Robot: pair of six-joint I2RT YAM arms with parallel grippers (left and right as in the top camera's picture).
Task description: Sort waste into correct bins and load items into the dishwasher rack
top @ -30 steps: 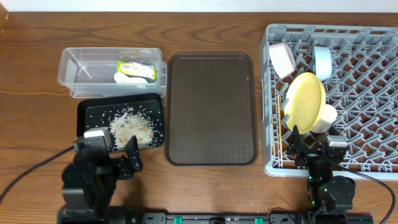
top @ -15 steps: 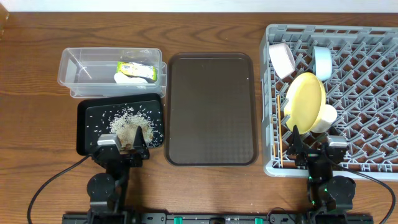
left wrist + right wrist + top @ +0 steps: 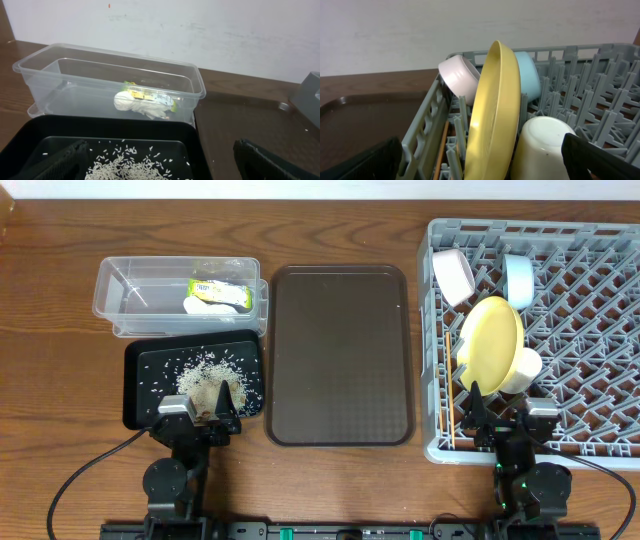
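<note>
Left arm has come down a little and is still over the black tray (image 3: 140,375); the right arm hasn't budged. Both look parked to me. The left pincer (image 3: 200,412) is spread wide with nothing in it, and so is the right pincer (image 3: 503,415), which makes sense if there's nothing left to carry. The snack wrapper (image 3: 222,290) and the little white scrap (image 3: 205,305) sit together in the clear tub (image 3: 130,295), and the rice (image 3: 210,380) is heaped in the black tray, so dry trash and food are kept apart. Over in the rack (image 3: 590,310) the yellow plate (image 3: 490,340) stands on edge between the pegs, with the white bowl (image 3: 453,275) and light-blue bowl (image 3: 518,278) tipped behind it and the small pale cup (image 3: 525,368) mouth-down beside it, presumably so they drain. The chopsticks (image 3: 448,425) lie along the rack's left wall, though I can't quite tell how they're seated. The brown serving tray (image 3: 340,355) is bare, so I'd call the job pretty much done.
</note>
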